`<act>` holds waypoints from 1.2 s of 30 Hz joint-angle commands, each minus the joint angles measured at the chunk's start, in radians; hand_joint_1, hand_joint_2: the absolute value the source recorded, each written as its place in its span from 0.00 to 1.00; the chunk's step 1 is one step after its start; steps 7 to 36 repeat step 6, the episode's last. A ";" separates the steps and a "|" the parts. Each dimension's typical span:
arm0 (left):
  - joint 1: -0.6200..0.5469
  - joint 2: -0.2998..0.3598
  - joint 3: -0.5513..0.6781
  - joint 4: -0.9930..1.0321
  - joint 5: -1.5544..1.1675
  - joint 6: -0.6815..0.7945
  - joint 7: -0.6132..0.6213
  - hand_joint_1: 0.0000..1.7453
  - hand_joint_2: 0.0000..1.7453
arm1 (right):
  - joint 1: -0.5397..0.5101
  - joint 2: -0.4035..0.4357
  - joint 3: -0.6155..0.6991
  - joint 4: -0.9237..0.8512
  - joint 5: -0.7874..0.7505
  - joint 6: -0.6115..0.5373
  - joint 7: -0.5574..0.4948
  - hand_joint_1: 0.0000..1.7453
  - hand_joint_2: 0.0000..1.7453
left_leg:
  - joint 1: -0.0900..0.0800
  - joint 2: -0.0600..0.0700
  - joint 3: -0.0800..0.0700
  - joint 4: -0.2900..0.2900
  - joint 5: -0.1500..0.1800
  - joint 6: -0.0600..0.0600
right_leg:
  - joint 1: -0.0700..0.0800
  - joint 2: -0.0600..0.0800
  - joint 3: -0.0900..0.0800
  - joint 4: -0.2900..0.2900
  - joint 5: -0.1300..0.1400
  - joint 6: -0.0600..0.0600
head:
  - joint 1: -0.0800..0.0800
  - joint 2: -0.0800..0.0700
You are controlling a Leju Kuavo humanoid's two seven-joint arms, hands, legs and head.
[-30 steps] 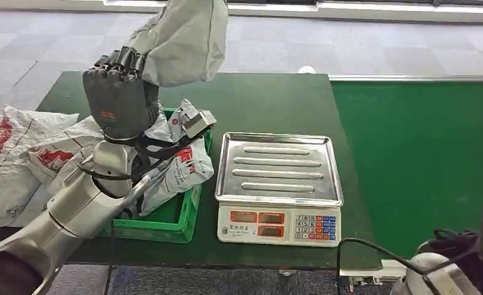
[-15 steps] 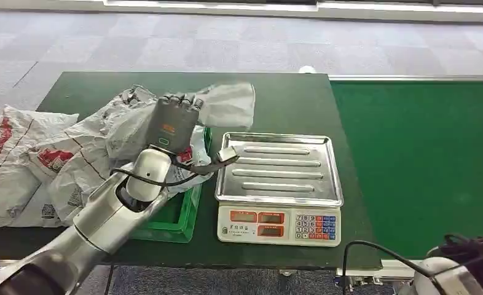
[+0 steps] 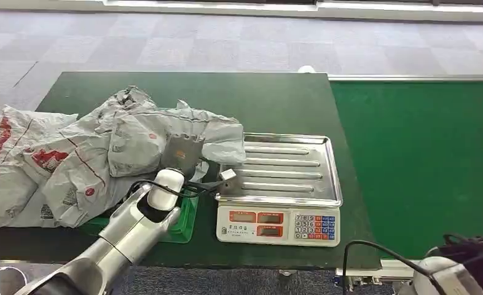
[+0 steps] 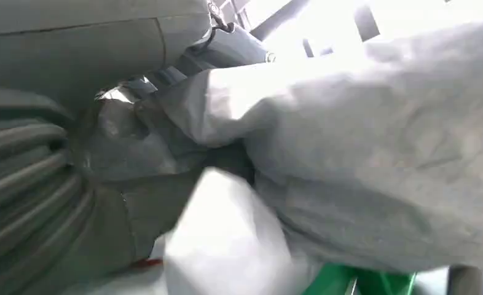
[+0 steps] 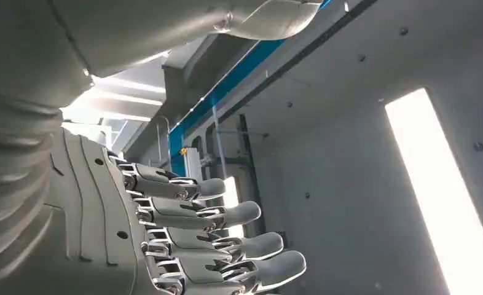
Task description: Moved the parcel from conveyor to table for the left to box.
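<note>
Parcel [image 3: 184,132] now lowered onto green box [image 3: 187,218], left hand [image 3: 180,150] fingers clamped on it.

The table [image 3: 270,98] is standing left of the conveyor [image 3: 423,153], edge to edge. The scale [image 3: 279,190] is sitting on the table's right part, the box [image 3: 180,221] just beside it on the left. The parcel [image 3: 184,132] is lying over the box, one end reaching onto the scale's pan. More bags [image 3: 18,160] are piling up left of the box. The left hand [image 3: 180,150] is resting against the parcel.
</note>
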 commanded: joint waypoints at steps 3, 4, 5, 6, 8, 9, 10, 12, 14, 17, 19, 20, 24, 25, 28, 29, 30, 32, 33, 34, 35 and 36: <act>-0.027 -0.011 0.044 0.139 -0.051 -0.014 0.021 1.00 1.00 | 0.014 0.082 -0.034 0.045 -0.005 0.000 0.001 0.00 1.00 | 0.000 0.000 0.001 -0.002 0.001 0.000 | 0.000 0.000 0.001 -0.002 0.001 -0.001 | 0.000 0.000; -0.027 -0.011 0.044 0.139 -0.051 -0.014 0.021 1.00 1.00 | 0.014 0.082 -0.034 0.045 -0.005 0.000 0.001 0.00 1.00 | 0.000 0.000 0.001 -0.002 0.001 0.000 | 0.000 0.000 0.001 -0.001 0.001 -0.001 | 0.000 0.000; -0.027 -0.011 0.044 0.139 -0.051 -0.014 0.021 1.00 1.00 | 0.014 0.082 -0.034 0.045 -0.005 0.000 0.001 0.00 1.00 | 0.000 0.000 0.001 -0.001 0.000 0.000 | 0.000 0.000 0.001 -0.001 0.001 -0.001 | 0.000 0.000; -0.027 -0.011 0.044 0.139 -0.051 -0.014 0.021 1.00 1.00 | 0.014 0.082 -0.034 0.045 -0.005 0.000 0.001 0.00 1.00 | 0.001 0.000 0.002 -0.003 0.001 0.000 | 0.000 0.000 0.001 -0.002 0.002 -0.001 | 0.000 0.000; -0.027 -0.011 0.044 0.139 -0.051 -0.014 0.021 1.00 1.00 | 0.014 0.082 -0.034 0.045 -0.005 0.000 0.001 0.00 1.00 | 0.001 0.000 0.002 -0.003 0.001 0.000 | 0.000 0.000 0.001 -0.002 0.002 -0.001 | 0.000 0.000; -0.027 -0.011 0.044 0.139 -0.051 -0.014 0.021 1.00 1.00 | 0.014 0.082 -0.034 0.045 -0.005 0.000 0.001 0.00 1.00 | 0.001 0.000 0.002 -0.003 0.001 0.000 | 0.000 0.000 0.001 -0.002 0.002 -0.001 | 0.000 0.000; -0.027 -0.011 0.044 0.139 -0.051 -0.014 0.021 1.00 1.00 | 0.014 0.082 -0.034 0.045 -0.005 0.000 0.001 0.00 1.00 | 0.001 0.000 0.002 -0.003 0.001 0.000 | 0.000 0.000 0.001 -0.002 0.002 -0.001 | 0.000 0.000; -0.027 -0.011 0.044 0.139 -0.051 -0.014 0.021 1.00 1.00 | 0.014 0.082 -0.034 0.045 -0.005 0.000 0.001 0.00 1.00 | 0.001 0.000 0.002 -0.003 0.001 0.000 | 0.000 0.000 0.001 -0.002 0.002 -0.001 | 0.000 0.000; -0.027 -0.011 0.044 0.139 -0.051 -0.014 0.021 1.00 1.00 | 0.014 0.082 -0.034 0.045 -0.005 0.000 0.001 0.00 1.00 | 0.001 0.000 0.002 -0.003 0.001 0.000 | 0.000 0.000 0.001 -0.002 0.002 -0.001 | 0.000 0.000; -0.027 -0.011 0.044 0.139 -0.051 -0.014 0.021 1.00 1.00 | 0.014 0.082 -0.034 0.045 -0.005 0.000 0.001 0.00 1.00 | 0.001 0.000 0.002 -0.003 0.001 0.000 | 0.000 0.000 0.001 -0.002 0.002 -0.001 | 0.000 0.000; -0.027 -0.011 0.044 0.139 -0.051 -0.014 0.021 1.00 1.00 | 0.014 0.082 -0.034 0.045 -0.005 0.000 0.001 0.00 1.00 | 0.001 0.000 0.002 -0.003 0.001 0.000 | 0.000 0.000 0.001 -0.002 0.002 -0.001 | 0.000 0.000; -0.027 -0.011 0.044 0.139 -0.051 -0.014 0.021 1.00 1.00 | 0.014 0.082 -0.034 0.045 -0.005 0.000 0.001 0.00 1.00 | 0.001 0.000 0.002 -0.003 0.001 0.000 | 0.000 0.000 0.001 -0.002 0.002 -0.001 | 0.000 0.000; -0.027 -0.011 0.044 0.139 -0.051 -0.014 0.021 1.00 1.00 | 0.014 0.082 -0.034 0.045 -0.005 0.000 0.001 0.00 1.00 | 0.001 0.000 0.002 -0.003 0.001 0.000 | 0.000 0.000 0.001 -0.002 0.002 -0.001 | 0.000 0.000; -0.027 -0.011 0.044 0.139 -0.051 -0.014 0.021 1.00 1.00 | 0.014 0.082 -0.034 0.045 -0.005 0.000 0.001 0.00 1.00 | 0.001 0.000 0.002 -0.003 0.001 0.000 | 0.000 0.000 0.001 -0.002 0.002 -0.001 | 0.000 0.000; -0.027 -0.011 0.044 0.139 -0.051 -0.014 0.021 1.00 1.00 | 0.014 0.082 -0.034 0.045 -0.005 0.000 0.001 0.00 1.00 | 0.001 0.000 0.002 -0.003 0.001 0.000 | 0.000 0.000 0.001 -0.002 0.002 -0.001 | 0.000 0.000; -0.027 -0.011 0.044 0.139 -0.051 -0.014 0.021 1.00 1.00 | 0.014 0.082 -0.034 0.045 -0.005 0.000 0.001 0.00 1.00 | 0.001 0.000 0.002 -0.003 0.001 0.000 | 0.000 0.000 0.001 -0.002 0.002 -0.001 | 0.000 0.000; -0.027 -0.011 0.044 0.139 -0.051 -0.014 0.021 1.00 1.00 | 0.014 0.082 -0.034 0.045 -0.005 0.000 0.001 0.00 1.00 | 0.001 0.000 0.002 -0.003 0.001 0.000 | 0.000 0.000 0.001 -0.002 0.002 -0.001 | 0.000 0.000; -0.027 -0.011 0.044 0.139 -0.051 -0.014 0.021 1.00 1.00 | 0.014 0.082 -0.034 0.045 -0.005 0.000 0.001 0.00 1.00 | 0.001 0.000 0.002 -0.003 0.001 0.000 | 0.000 0.000 0.001 -0.002 0.002 -0.001 | 0.000 0.000; -0.027 -0.011 0.044 0.139 -0.051 -0.014 0.021 1.00 1.00 | 0.014 0.082 -0.034 0.045 -0.005 0.000 0.001 0.00 1.00 | 0.001 0.000 0.002 -0.003 0.001 0.000 | 0.000 0.000 0.001 -0.002 0.002 -0.001 | 0.000 0.000; -0.027 -0.011 0.044 0.139 -0.051 -0.014 0.021 1.00 1.00 | 0.014 0.082 -0.034 0.045 -0.005 0.000 0.001 0.00 1.00 | 0.001 0.000 0.002 -0.003 0.001 0.000 | 0.000 0.000 0.001 -0.002 0.002 -0.001 | 0.000 0.000; -0.027 -0.011 0.044 0.139 -0.051 -0.014 0.021 1.00 1.00 | 0.014 0.082 -0.034 0.045 -0.005 0.000 0.001 0.00 1.00 | 0.001 0.000 0.002 -0.003 0.001 0.000 | 0.000 0.000 0.001 -0.002 0.002 -0.001 | 0.000 0.000; -0.027 -0.011 0.044 0.139 -0.051 -0.014 0.021 1.00 1.00 | 0.014 0.082 -0.034 0.045 -0.005 0.000 0.001 0.00 1.00 | 0.001 0.000 0.002 -0.003 0.001 0.000 | 0.000 0.000 0.001 -0.002 0.002 -0.001 | 0.000 0.000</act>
